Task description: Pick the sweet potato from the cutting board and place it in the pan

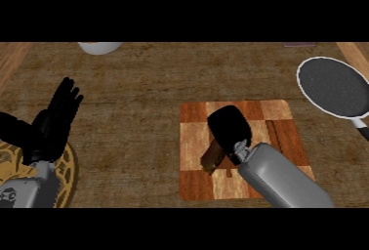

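Our right hand hangs over the cutting board, above the sweet potato, which lies on the board's left half, partly hidden under our wrist. From this steep view the hand shows as a dark mass, so we cannot tell whether its fingers are spread or curled, nor whether they touch the sweet potato yet.

The sweet potato's visible part runs from lower left up toward the hand, tilted a little right of straight up the view; its upper end is hidden.

To do this step well, we judge the fingers and thumb should close across that long axis, near its middle, so it does not swing when lifted. Then we lift clear of the board before carrying it to the pan, which sits well apart at the upper right of the worktop.

Our left hand rests at the left edge, fingers straight and up.
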Robot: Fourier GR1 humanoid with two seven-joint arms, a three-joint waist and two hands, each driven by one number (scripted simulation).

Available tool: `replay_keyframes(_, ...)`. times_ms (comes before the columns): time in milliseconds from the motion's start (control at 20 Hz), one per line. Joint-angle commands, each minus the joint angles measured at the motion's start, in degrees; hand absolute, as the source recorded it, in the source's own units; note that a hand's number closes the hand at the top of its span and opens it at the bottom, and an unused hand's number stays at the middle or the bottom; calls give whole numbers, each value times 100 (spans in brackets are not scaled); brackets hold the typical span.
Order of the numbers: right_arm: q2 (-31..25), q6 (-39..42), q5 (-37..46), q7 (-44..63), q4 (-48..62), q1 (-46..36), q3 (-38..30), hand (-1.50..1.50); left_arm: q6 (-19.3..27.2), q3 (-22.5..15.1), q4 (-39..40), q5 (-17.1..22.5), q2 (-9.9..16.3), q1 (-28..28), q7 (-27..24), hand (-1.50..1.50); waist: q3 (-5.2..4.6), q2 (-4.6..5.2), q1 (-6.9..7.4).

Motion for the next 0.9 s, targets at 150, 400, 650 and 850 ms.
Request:
replay_keyframes(150, -1067, -1450, -431, -331, -1394, 415, -1769, 150, -62, 191, -102, 144, 97, 152, 66, 0, 10, -10, -95)
replay_keyframes(400, -1540, -1798, -373, -368, -2725, 806, -2285, 150, -48, 76, -120, -20, 31, 169, -66, 0, 2, 4, -40)
replay_keyframes(650, -1759, -956, -951, -232, -3454, 869, -3187, 150, 84, -138, 101, -238, -193, -290, 122, 0, 0, 43, 70)
replay_keyframes(850, -1758, -1444, -1101, -742, -2892, 1094, -3868, 150, 131, -313, -251, -412, -357, 76, 80, 0, 3, 50, 127)
